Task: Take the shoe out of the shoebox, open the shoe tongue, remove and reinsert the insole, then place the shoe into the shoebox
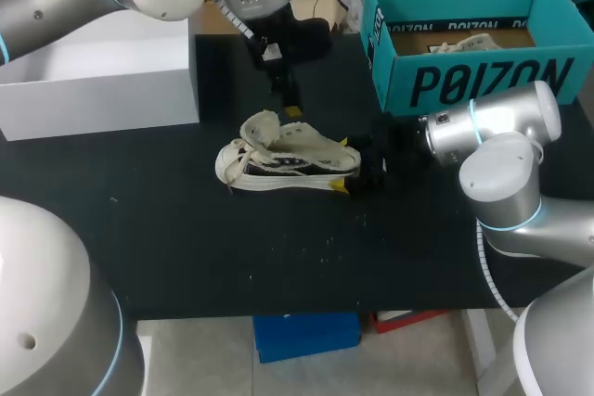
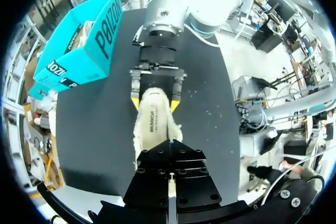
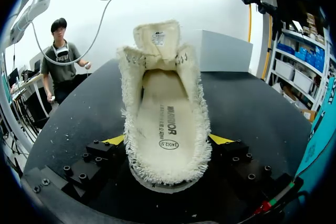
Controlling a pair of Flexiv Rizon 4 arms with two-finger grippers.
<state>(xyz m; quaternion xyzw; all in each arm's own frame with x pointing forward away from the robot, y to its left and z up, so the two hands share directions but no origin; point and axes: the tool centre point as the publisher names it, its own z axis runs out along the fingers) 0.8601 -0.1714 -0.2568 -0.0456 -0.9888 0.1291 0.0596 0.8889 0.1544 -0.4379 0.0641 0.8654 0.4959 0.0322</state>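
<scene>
A cream canvas shoe [image 1: 288,159] stands on its sole on the black table, toe toward the left. My right gripper [image 1: 357,176] is shut on its heel. In the right wrist view both yellow fingertips [image 3: 113,140] press the heel from either side. The tongue [image 3: 157,38] stands raised, and the printed insole [image 3: 165,124] lies inside the shoe [image 3: 163,103]. My left gripper [image 1: 290,99] hangs shut and empty just behind the shoe's middle. From the left wrist the shoe [image 2: 153,121] shows below the shut left gripper [image 2: 170,142], with the right gripper [image 2: 155,103] around the heel.
The teal shoebox [image 1: 464,81] stands open at the back right with another pale shoe [image 1: 464,44] inside; it also shows beside the right arm as the shoebox [image 2: 84,40]. A white open box [image 1: 102,81] sits at the back left. Bare black table [image 1: 186,229] lies in front of the shoe.
</scene>
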